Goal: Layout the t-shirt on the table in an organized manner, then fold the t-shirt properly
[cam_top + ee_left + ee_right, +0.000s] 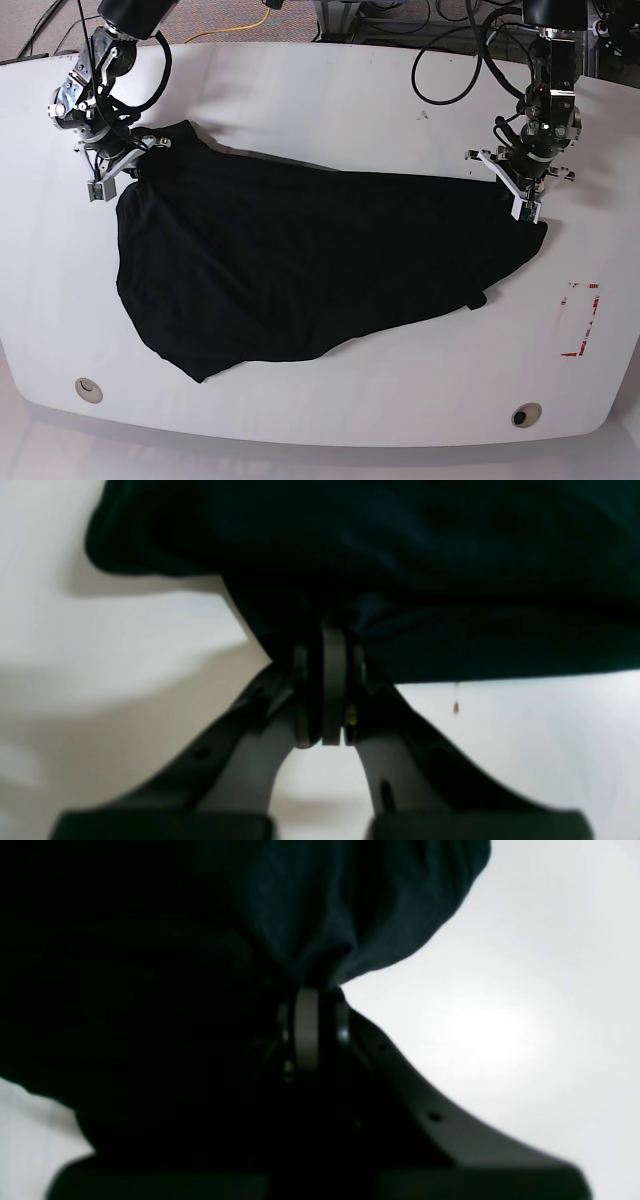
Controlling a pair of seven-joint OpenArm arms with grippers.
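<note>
Black t-shirt (pixel 300 260) lies spread across the middle of the white worktop (pixel 330 100), reaching from near the left edge to near the right edge. Cloth is rumpled, not flat; its lower part sags toward the front left corner, ending close to the round grommet (pixel 88 389) there. A second grommet (pixel 524 414) sits near the front right corner, clear of the cloth. Red dashed rectangle (pixel 581 320) marked by the right edge, just beside the shirt's end but apart from it.

Left pincer (pixel 332 630): pressed together on a bunch of the shirt's edge, at the shirt's end nearest the worktop's right edge. Wrist view shows fabric gathered into the tips, worktop bare below.

Right pincer (pixel 310 990): pressed together on a fold of shirt at the far left end. Fabric hangs dark over most of that wrist view, gathered to a point at the tips.

Black cables (pixel 470 60) loop over the rear of the worktop.
</note>
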